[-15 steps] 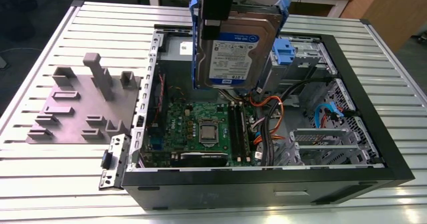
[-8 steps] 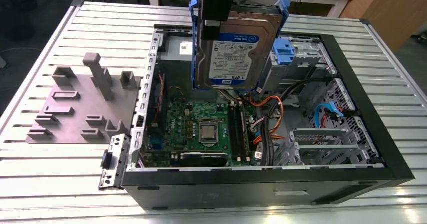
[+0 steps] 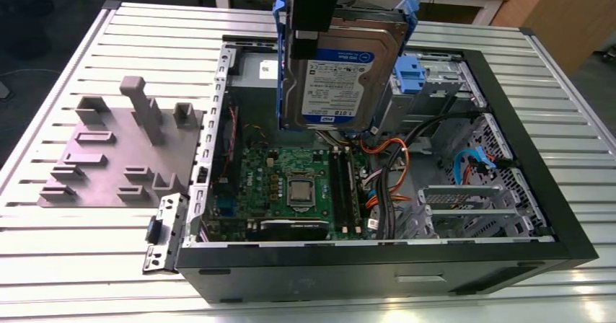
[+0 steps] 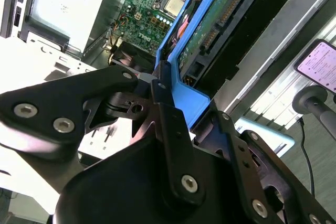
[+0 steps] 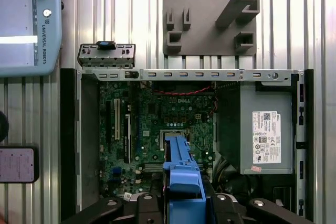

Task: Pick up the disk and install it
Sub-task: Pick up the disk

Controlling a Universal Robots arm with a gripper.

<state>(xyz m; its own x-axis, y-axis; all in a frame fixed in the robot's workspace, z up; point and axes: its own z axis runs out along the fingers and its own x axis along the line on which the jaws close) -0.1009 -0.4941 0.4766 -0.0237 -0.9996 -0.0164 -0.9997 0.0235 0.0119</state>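
i am pinching the disk [image 3: 342, 71] in my pincer [image 4: 156, 81], fingers pressed onto the blue carrier frame [image 5: 181, 169] at its upper edge. i am holding it upright, clear above the far part of the open computer case [image 3: 385, 262], with the motherboard [image 3: 288, 186] lying below it. it is showing a silver-grey metal face with a white-and-blue label, and blue plastic is running round its edges. i am judging it stiff, fairly heavy and fragile to knocks. the plastic may be flexing a little, so gripping the frame rails rather than the label face or connector edge seems wisest.
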